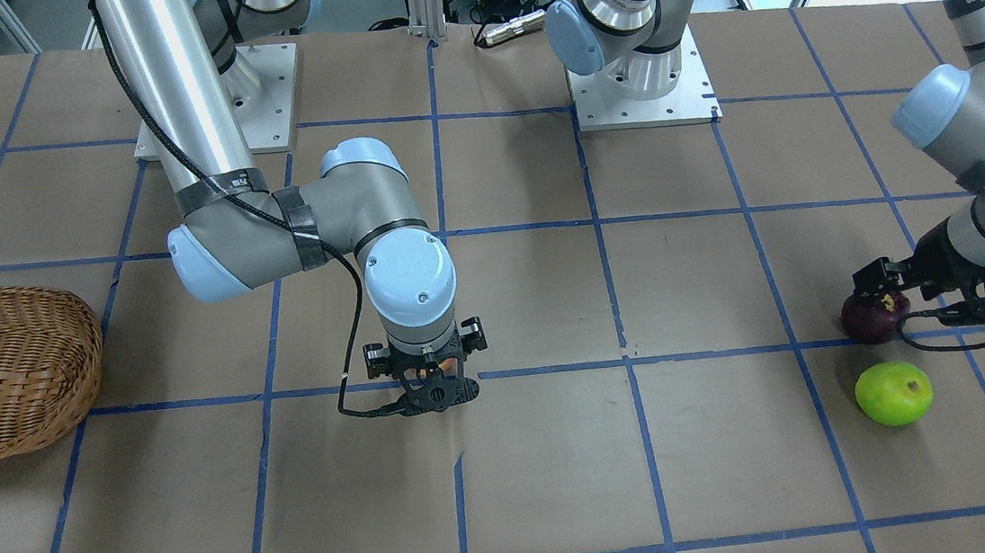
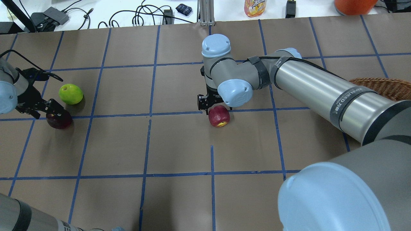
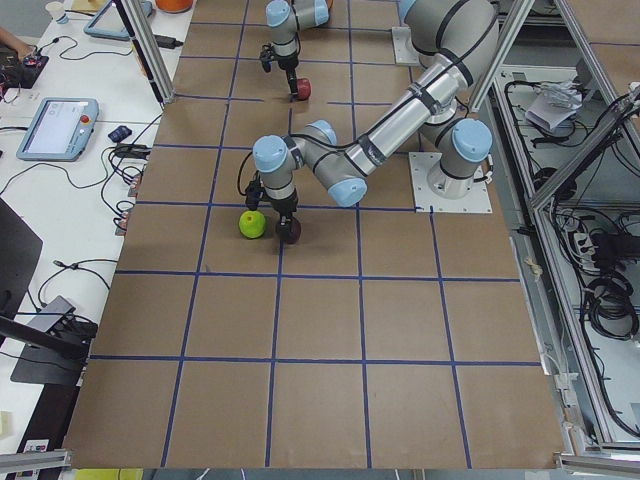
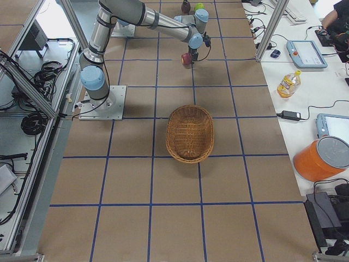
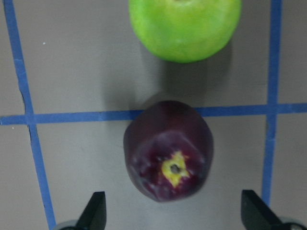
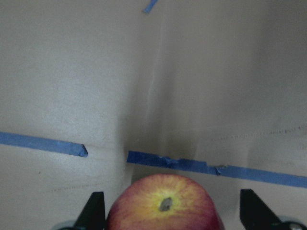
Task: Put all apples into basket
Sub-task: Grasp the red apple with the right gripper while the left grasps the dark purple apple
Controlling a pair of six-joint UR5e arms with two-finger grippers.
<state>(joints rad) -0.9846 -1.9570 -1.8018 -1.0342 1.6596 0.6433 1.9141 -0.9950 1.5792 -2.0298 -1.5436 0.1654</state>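
Firm, smooth and round, so probably slippery, each apple wants pinching across its middle: the right gripper (image 6: 170, 203) gapes wide astride the red apple (image 2: 219, 116), well apart from the basket (image 1: 57, 354), and the left gripper (image 5: 172, 203), equally wide, meets the maroon apple (image 5: 168, 151) near the green apple (image 5: 184, 26), farther off still.
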